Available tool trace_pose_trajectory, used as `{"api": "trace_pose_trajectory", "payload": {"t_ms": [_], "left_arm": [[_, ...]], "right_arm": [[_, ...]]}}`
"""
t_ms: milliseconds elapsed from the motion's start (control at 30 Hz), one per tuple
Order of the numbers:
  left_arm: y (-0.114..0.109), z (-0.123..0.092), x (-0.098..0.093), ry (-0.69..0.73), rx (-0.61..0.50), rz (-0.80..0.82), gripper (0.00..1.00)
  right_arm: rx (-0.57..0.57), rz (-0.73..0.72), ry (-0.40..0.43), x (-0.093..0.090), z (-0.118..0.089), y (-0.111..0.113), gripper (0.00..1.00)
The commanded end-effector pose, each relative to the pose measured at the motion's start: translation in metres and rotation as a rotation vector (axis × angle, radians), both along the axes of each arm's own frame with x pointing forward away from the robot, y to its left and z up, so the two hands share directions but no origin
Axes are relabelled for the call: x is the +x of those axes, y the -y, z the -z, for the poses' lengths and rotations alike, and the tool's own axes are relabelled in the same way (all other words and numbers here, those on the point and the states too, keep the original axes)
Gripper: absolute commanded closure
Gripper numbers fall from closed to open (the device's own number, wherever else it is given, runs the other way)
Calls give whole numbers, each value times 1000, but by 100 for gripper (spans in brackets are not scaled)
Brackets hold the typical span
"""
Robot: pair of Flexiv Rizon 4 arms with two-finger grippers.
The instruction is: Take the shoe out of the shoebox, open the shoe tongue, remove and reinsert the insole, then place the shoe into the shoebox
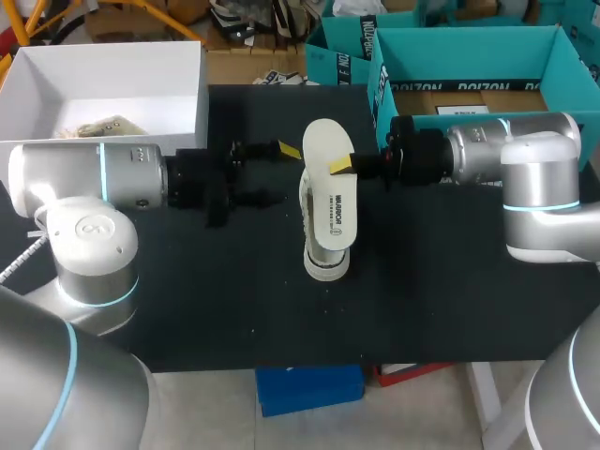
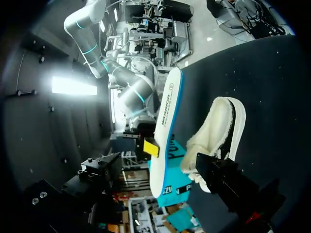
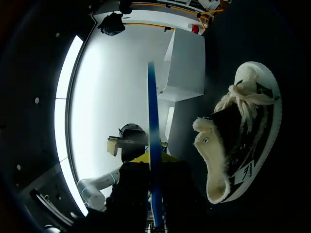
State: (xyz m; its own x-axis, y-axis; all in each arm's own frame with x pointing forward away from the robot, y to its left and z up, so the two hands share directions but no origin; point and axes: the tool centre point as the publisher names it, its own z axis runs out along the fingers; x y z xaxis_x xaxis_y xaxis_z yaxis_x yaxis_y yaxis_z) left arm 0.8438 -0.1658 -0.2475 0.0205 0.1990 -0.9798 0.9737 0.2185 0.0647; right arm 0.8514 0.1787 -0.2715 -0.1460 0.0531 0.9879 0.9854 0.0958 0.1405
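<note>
Shoe (image 1: 325, 265) lies outside white shoebox (image 1: 122, 70)

- One shoe (image 1: 325, 265), centre of the frame.
- One insole (image 1: 330, 192), centre, over the shoe.
- Three boxes: white box (image 1: 112, 49) upper left, big teal box (image 1: 562, 70) upper right, small teal box (image 1: 339, 56) top middle.
- Two arms: left arm (image 1: 112, 173), right arm (image 1: 506, 150).
- Two grippers: left gripper (image 1: 279, 173), right gripper (image 1: 342, 167).
- One table (image 1: 234, 300).
</note>
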Motion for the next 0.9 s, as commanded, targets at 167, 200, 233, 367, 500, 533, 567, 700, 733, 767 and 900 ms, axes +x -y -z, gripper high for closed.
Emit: {"api": "trace_pose_trajectory", "payload": {"t_ms": [167, 200, 233, 367, 500, 533, 567, 700, 733, 767, 900], "left_arm": [[3, 7, -3, 7, -32, -1, 0], [3, 7, -3, 7, -33, -1, 0], [4, 8, -3, 11, -29, 0, 0], [4, 8, -2, 24, -46, -11, 0], [5, 7, 2, 38, -78, -14, 0], [5, 7, 4, 40, -82, -15, 0], [6, 8, 6, 40, -94, -12, 0], [9, 11, 14, 29, -124, -16, 0], [10, 12, 16, 31, -126, -18, 0], [11, 12, 17, 32, -130, -18, 0], [19, 14, 21, 40, -133, -9, 0]], "right_arm": [[-1, 1, 0, 0, 1, -1, 100], [-1, 1, 0, 0, 1, -1, 100], [-1, 1, 0, 0, 1, -1, 100], [-1, 1, 0, 0, 1, -1, 100], [-1, 1, 0, 0, 1, -1, 100], [-1, 1, 0, 0, 1, -1, 100], [-1, 1, 0, 0, 1, -1, 100], [-1, 1, 0, 0, 1, -1, 100], [-1, 1, 0, 0, 1, -1, 100], [-1, 1, 0, 0, 1, -1, 100], [-1, 1, 0, 0, 1, -1, 100]]}}
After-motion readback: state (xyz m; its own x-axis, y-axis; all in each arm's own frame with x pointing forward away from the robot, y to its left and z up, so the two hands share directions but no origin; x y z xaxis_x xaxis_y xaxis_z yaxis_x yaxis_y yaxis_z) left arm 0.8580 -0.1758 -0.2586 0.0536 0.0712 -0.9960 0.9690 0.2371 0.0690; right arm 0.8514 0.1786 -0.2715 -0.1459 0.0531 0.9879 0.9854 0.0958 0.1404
